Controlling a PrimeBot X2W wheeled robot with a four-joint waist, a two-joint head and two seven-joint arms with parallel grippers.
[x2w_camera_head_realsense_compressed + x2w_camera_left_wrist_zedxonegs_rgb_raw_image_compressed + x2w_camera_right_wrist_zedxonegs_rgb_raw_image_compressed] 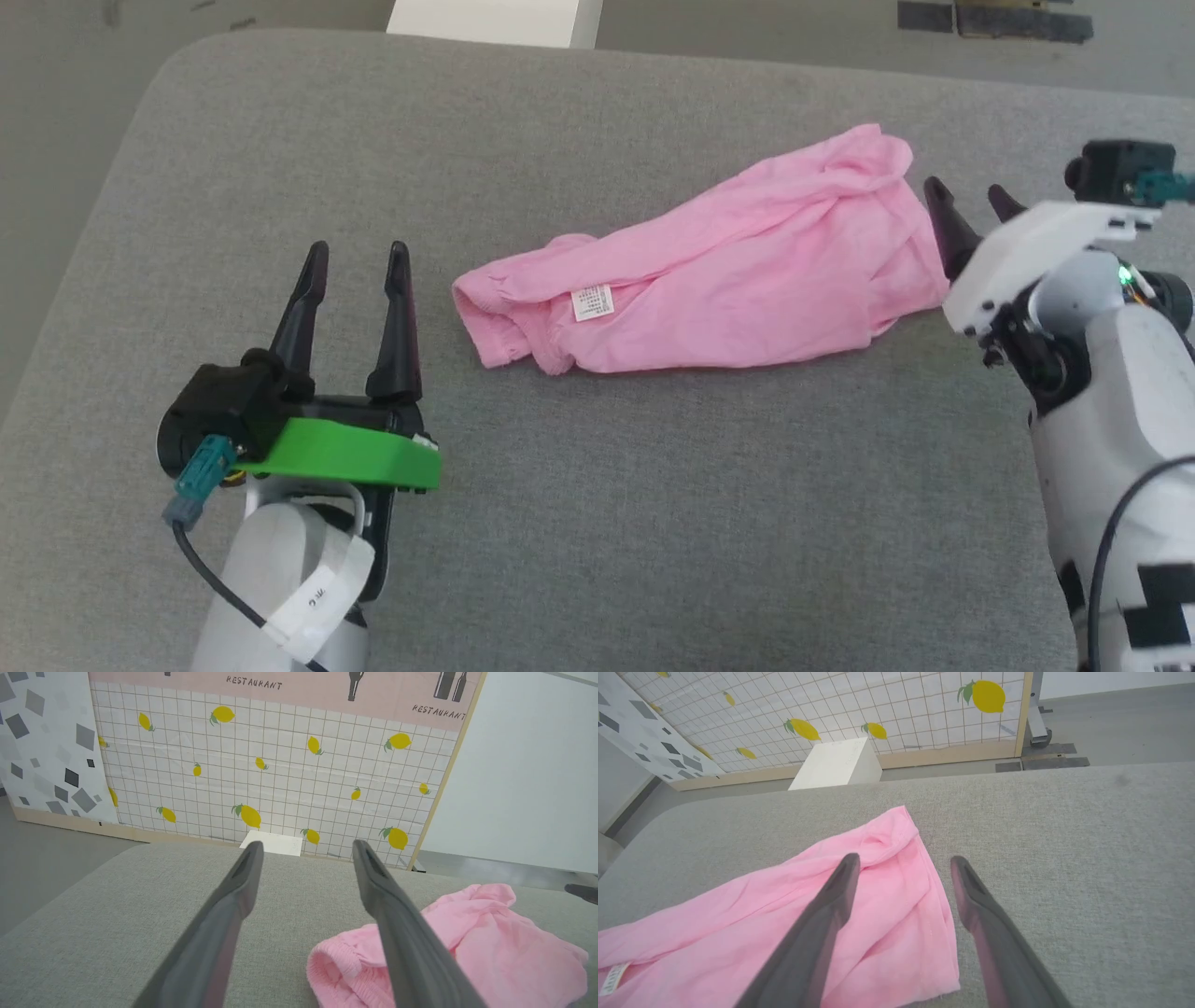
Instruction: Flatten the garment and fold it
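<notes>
The pink garment point(709, 280) lies bunched and wrinkled on the grey cushion, running from lower left to upper right, with its small white tag point(593, 301) facing up near the left end. My left gripper point(358, 254) stands open to the left of the garment, a short gap away; the garment's rolled end point(345, 970) sits beside its right finger. My right gripper point(971, 194) is open at the garment's right edge, one finger over the cloth point(896, 905) and the other over bare cushion. Nothing is held.
The grey fabric cushion point(579, 523) has a rounded far-left corner and drops to the floor on the left. A white box point(495, 21) stands beyond the far edge, in front of a lemon-patterned wall panel point(280, 765).
</notes>
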